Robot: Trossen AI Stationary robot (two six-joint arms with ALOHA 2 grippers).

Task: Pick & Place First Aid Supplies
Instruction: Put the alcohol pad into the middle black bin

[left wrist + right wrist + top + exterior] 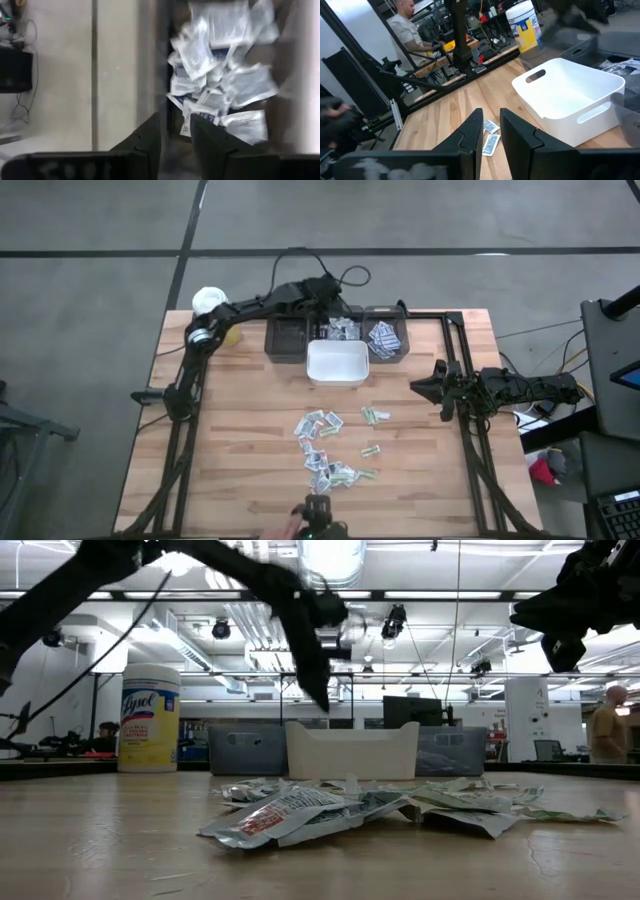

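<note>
**Spotter:** Where's your left claw (175, 120), and is it carrying anything?

**Me:** It hangs right over the middle bin (162, 60), close to one wall. The fingers are a little apart and there's nothing between them. The packets in that bin (225, 85) lie straight below and just beyond my fingertips, a loose pile of white-grey ones.

**Spotter:** What worries you from here?

**Me:** That wall. If I drop or swing toward it, a finger could clip the rim and jolt the bin. The pile below is heaped unevenly too, so a packet landing on top could slide off toward the edge. And if one were stuck to a pad, I'd carry it away as I pull out, though I see none clinging.

**Spotter:** The other containers?

**Me:** The dark bin (287, 340) on one side of my left claw looks empty. The dark bin (404, 330) on the other side holds blue-printed packets (383, 338). The white tub (337, 365), just nearer than the bins, looks empty as well. The yellow wipes bottle (210, 302) stands well off, back along my arm.

**Spotter:** And the work left?

**Me:** Plenty, I judge. A scatter of loose packets (322, 448) lies on the table, well in front of the left claw, past the tub.

**Spotter:** Your right claw (491, 112)?

**Me:** It's waiting off to the side, above the table and facing the tub, with the fingers narrowly apart and holding nothing
</note>
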